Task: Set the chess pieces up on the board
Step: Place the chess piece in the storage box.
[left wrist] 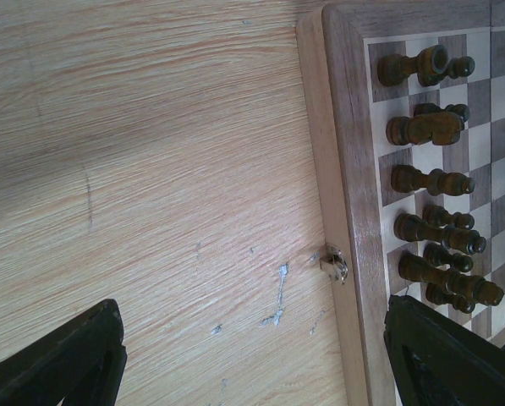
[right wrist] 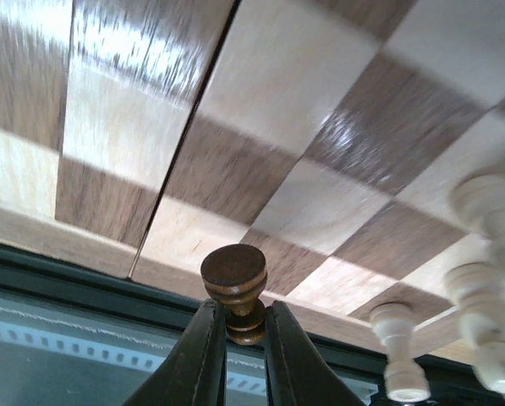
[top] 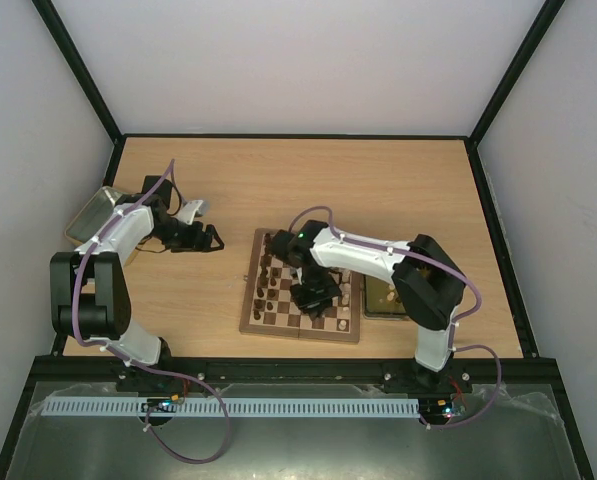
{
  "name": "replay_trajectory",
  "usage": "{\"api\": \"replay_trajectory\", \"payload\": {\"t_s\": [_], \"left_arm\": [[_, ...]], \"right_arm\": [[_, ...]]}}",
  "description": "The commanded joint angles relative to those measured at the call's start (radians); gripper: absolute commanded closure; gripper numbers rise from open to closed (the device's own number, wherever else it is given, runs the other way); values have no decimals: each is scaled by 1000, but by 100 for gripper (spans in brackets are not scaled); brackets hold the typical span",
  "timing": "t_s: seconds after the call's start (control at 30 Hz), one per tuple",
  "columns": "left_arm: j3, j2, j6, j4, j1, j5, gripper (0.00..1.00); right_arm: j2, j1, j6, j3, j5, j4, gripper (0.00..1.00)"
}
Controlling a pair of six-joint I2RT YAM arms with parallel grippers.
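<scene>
Chess pieces (left wrist: 430, 182): your right claw (right wrist: 239, 315) pinches a dark piece (right wrist: 233, 275), left claw (left wrist: 252, 364) gapes empty; seat it upright on the board (right wrist: 345, 144)

Brown-and-tan checked board (left wrist: 350, 127); dark pieces (left wrist: 421, 179), cream pieces (right wrist: 397, 334).

Board (right wrist: 354, 144): varnished wood, glossy. Dark piece (right wrist: 233, 283): turned wood, smooth sheen. Table (left wrist: 150, 169): matt woodgrain, scuffed. Latch (left wrist: 334, 263): bright metal.
</scene>
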Motion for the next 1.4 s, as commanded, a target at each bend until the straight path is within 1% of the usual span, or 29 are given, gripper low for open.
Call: {"api": "replay_trajectory", "payload": {"t_s": [0.0,0.13,0.3,0.4,0.53,0.77,1.07,1.37], "left_arm": [[2,-2,11,-22,6,17,16],[4,2,12,-24,6,19,16],[7,10,10,-27,5,28,16],[7,16,9,-27,5,28,16],[8,19,6,-25,5,22,16],[5,23,2,-22,1,14,16],[5,34,5,-22,0,23,16],[8,45,11,-27,0,34,16]], "right_arm": [[-39,-77,22,48,54,-45,89],[-107,-167,40,38,77,-57,89],[-224,-318,52,-51,61,-22,89],[-278,-411,52,-138,11,29,89],[-307,-500,37,-200,-41,76,90],[-316,-587,25,-230,-41,107,89],[-327,-648,30,-275,-33,111,90],[-296,-692,42,-277,-46,136,89]]}}
